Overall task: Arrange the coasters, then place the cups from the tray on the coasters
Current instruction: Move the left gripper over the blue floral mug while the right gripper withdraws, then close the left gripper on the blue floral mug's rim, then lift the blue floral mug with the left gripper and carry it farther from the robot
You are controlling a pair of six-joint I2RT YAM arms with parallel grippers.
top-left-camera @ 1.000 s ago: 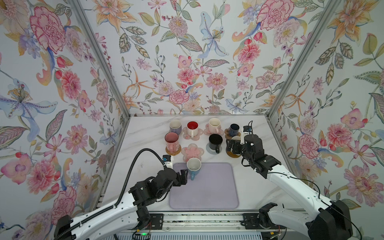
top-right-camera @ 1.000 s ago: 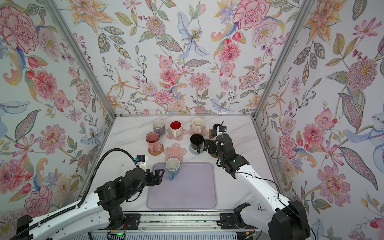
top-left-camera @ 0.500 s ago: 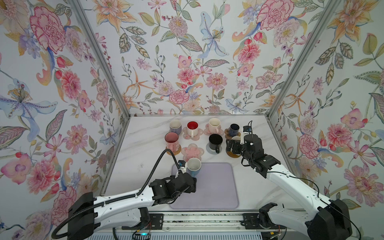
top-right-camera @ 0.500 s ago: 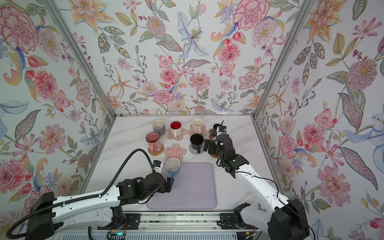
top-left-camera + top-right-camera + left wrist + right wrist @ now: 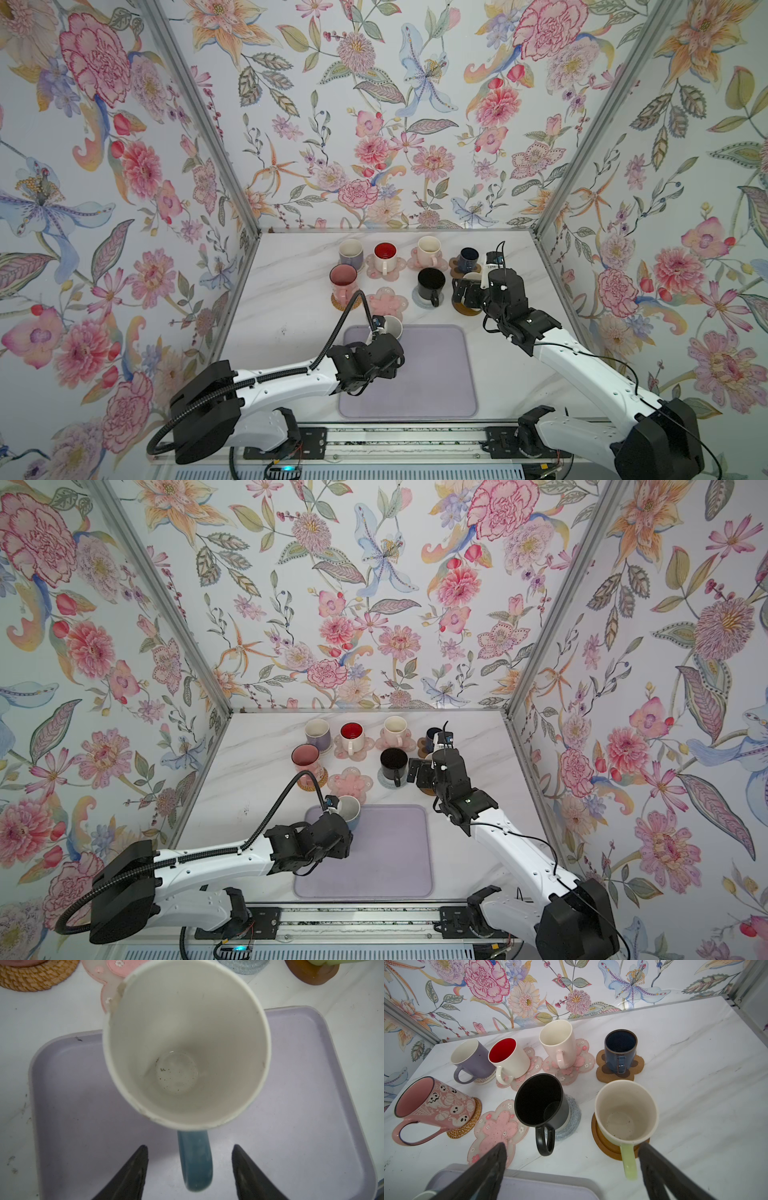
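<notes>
My left claw (image 5: pixel 189 1146) is open, jaws flanking but not touching the handle of the blue white-lined mug (image 5: pixel 187 1043) at the pale lavender tray's (image 5: pixel 83 1105) far corner. Beyond, my right claw (image 5: pixel 573 1145) gapes beside the light green mug (image 5: pixel 625 1113) on its brown wooden disc coaster (image 5: pixel 604 1145).

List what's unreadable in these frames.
- Top views: fingers of the left gripper and handle of the blue mug, hidden under that arm's wrist.
- Top views: green mug, mostly behind the right gripper.
- Right wrist view: coaster under the lavender mug, nearly all covered by it.
- Left wrist view: blue mug's base, hidden by its own rim.
</notes>
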